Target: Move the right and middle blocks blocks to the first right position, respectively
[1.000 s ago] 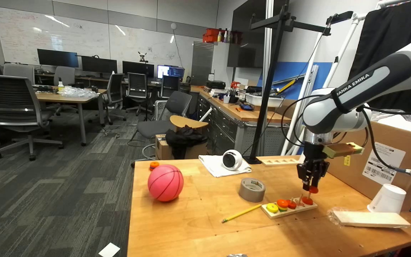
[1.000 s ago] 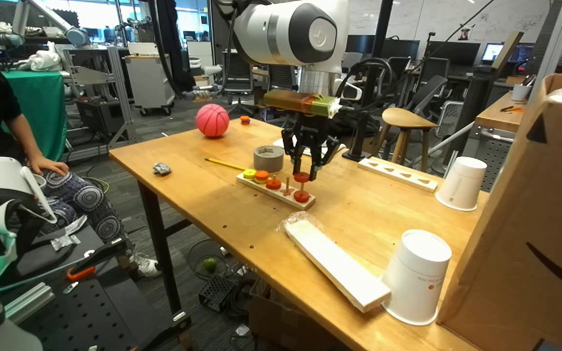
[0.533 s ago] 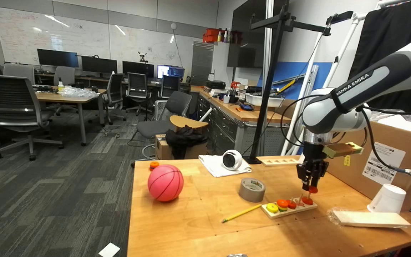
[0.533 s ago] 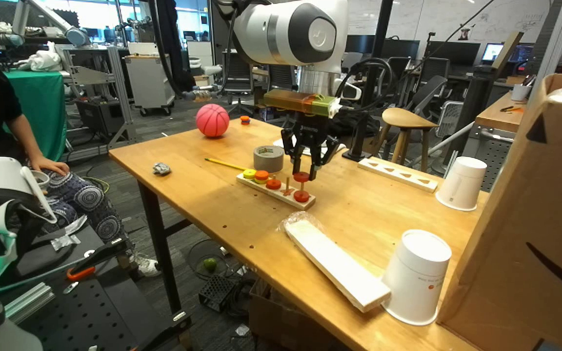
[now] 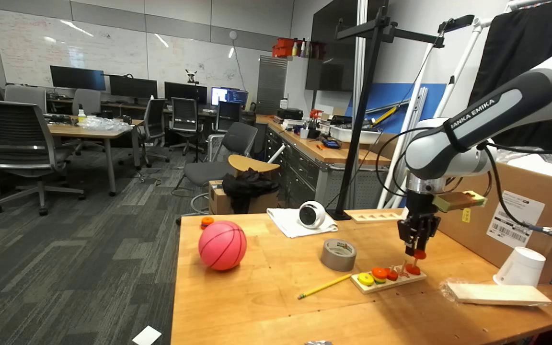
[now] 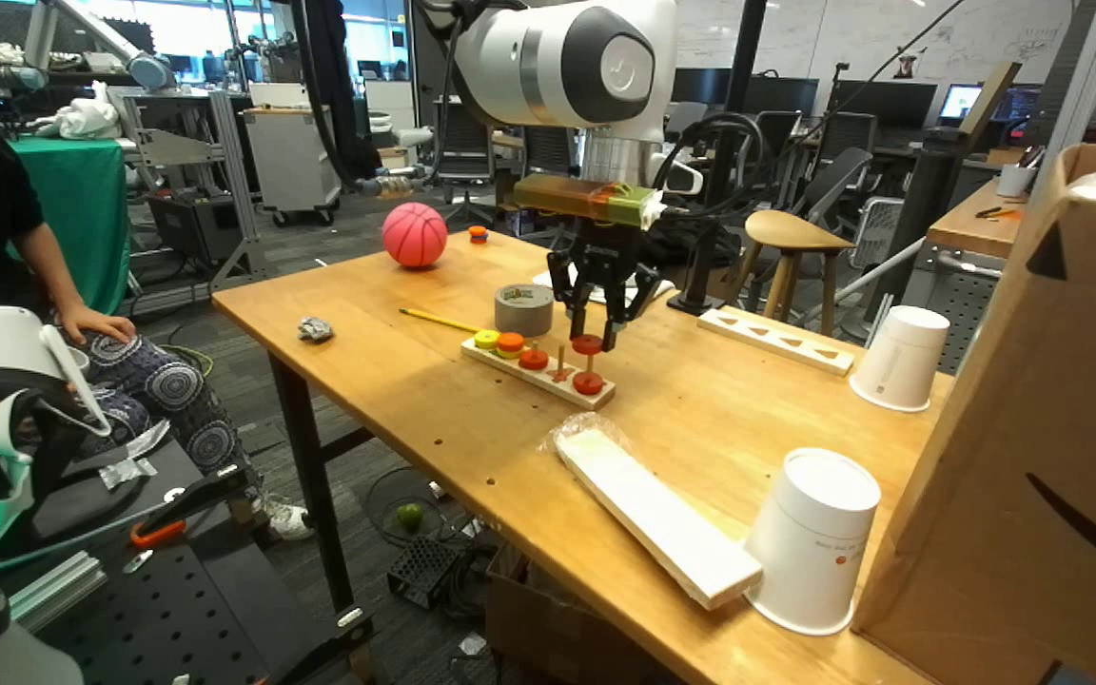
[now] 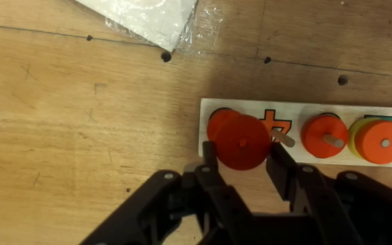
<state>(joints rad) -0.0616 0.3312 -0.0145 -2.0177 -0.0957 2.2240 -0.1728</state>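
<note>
"Gripper [image 6: 594, 338] first: what condition did you record?"

"Remotely, I recorded it pointing down and clamped on the upper red block [image 7: 242, 154], a fingertip against either side. The block appeared roughly level."

"What lay beneath the fingertips?"

"Directly under them I noted the end peg [image 6: 590, 365], with the lower red block [image 6: 589, 384] at its foot on the wooden base [image 7: 293, 110]. Bare shaft showed between the two blocks; whether the peg's tip had entered the held block's hole, I could not establish."

"And to the side?"

"Just beside one finger stood a bare peg [image 7: 282, 137]; past it, farther from the gripper, the middle peg [image 7: 333, 140] carried a third red block [image 7: 313, 134]."

"Your finding on method?"

"I judged the step in hand to be seating the held block on the end peg. Good practice called for the hole kept over the peg, a slow, vertical descent, and release only once the block rested on the lower one."

"Any hazard?"

"One. Sideways drift, or spreading the fingers too far low down, risked striking the bare peg. I rated a small release and a straight lift as the safer course."
</note>
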